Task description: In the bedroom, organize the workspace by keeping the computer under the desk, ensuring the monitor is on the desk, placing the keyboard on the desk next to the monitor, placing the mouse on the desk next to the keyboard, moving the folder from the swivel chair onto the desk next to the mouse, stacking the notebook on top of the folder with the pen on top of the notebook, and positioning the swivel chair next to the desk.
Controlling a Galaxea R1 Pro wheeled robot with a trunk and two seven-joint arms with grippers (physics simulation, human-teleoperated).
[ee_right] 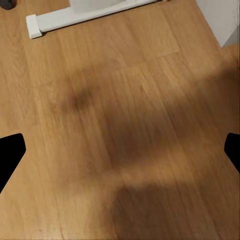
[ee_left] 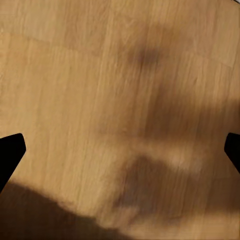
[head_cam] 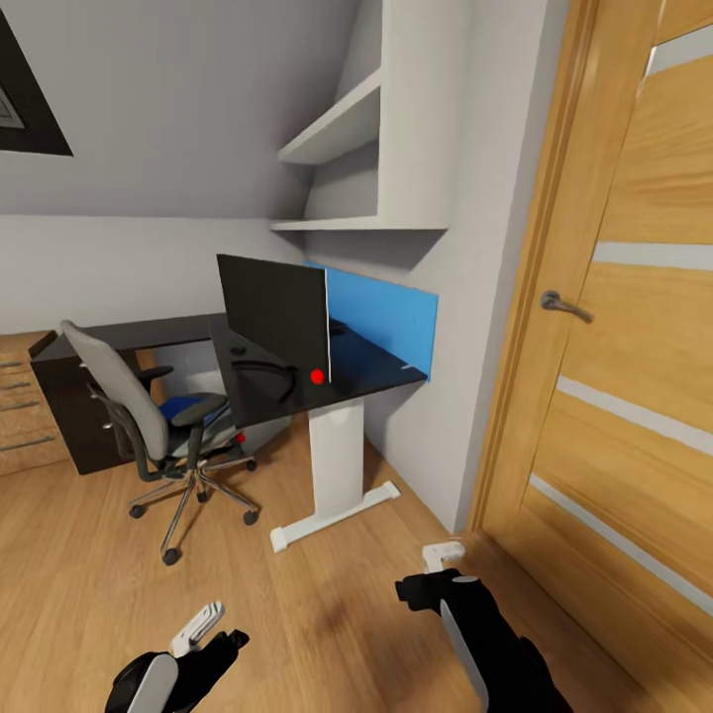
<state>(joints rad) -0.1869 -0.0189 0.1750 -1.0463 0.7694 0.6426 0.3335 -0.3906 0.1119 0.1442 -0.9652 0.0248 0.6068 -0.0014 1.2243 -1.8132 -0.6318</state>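
On the seat of the swivel chair (head_cam: 149, 416), the folder (head_cam: 186, 406) lies blue and flat, well apart from both grippers. The chair stands just beside the desk (head_cam: 366, 381), on the side away from the door (head_cam: 634, 327). The monitor (head_cam: 274, 315) stands on the desk top before the blue back panel. Left gripper (head_cam: 203, 624) and right gripper (head_cam: 443, 551) hang over bare wood floor (head_cam: 79, 594) near the desk's white foot (ee_right: 75, 17), each with jaws spread apart and empty.
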